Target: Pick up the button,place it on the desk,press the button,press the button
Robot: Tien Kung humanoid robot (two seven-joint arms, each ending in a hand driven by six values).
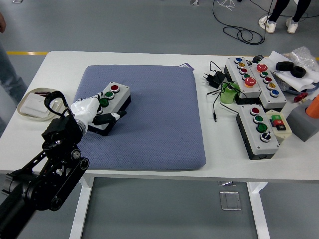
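Note:
A small button box, grey-topped with a red and two green buttons in a row, lies on the blue-grey mat. My left hand, white with black fingertips, rests against the box's near-left end. Its fingers lie over the lowest button and along the box's left side, and the thumb sticks out along the near edge. The box stays flat on the mat. The black left arm comes in from the lower left. My right arm is out of view.
Three more button boxes stand at the right with a black power adapter and cables. A white tray sits at the left edge. A person's leg shows at far left; another person stands beyond the table at top right.

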